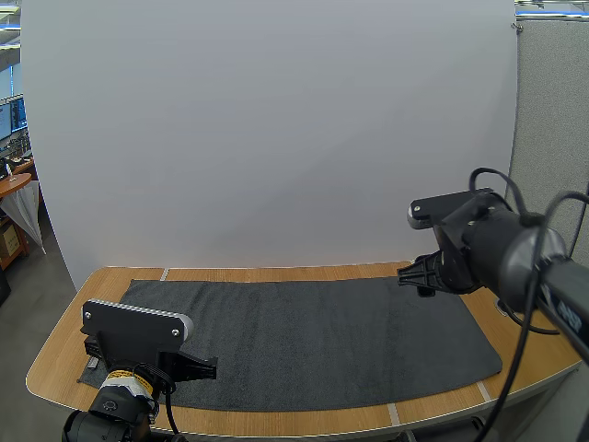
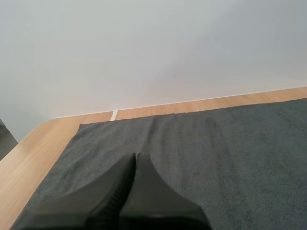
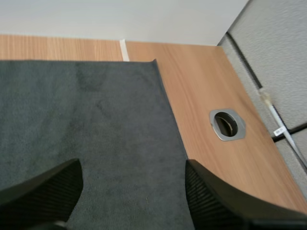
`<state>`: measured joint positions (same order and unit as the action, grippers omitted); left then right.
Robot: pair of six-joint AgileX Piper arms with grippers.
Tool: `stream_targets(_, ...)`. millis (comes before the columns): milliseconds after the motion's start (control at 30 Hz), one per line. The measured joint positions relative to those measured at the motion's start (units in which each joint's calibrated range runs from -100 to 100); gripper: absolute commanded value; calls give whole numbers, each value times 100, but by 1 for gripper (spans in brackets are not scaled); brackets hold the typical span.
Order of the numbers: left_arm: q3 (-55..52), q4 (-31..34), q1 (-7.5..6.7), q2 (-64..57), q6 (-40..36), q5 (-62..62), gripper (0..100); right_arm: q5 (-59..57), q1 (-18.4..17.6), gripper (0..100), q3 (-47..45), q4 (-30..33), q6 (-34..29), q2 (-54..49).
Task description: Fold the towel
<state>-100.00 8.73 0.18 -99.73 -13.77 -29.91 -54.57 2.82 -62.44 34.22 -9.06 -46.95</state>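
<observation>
Towel, dark grey, lies spread flat along the wooden table, unfolded, its long edges running side to side and bare wood showing all round it. From the high view both arms flank the cloth: the left gripper sits over the towel's near left corner, and the right gripper hangs above its far right edge. The left wrist view supplies the detail on that arm: the two black fingers lie pressed together as one dark wedge, holding nothing, pointing across the cloth toward its far left corner and the white backdrop beyond. The right wrist view shows the other arm's fingers standing wide apart with only towel beneath them, nothing pinched. That view also takes in the towel's far right corner and, on the bare wood just beside its right edge, a round metal-ringed hole.
</observation>
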Motion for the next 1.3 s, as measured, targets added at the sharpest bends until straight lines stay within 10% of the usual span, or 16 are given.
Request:
stream_targets(633,0,0,0,0,0,0,1,610,428,100,2342,-54,531,2557)
stream_targets(1300,0,0,0,0,0,0,1,1124,1903,100,4059,-4716,5343,4902)
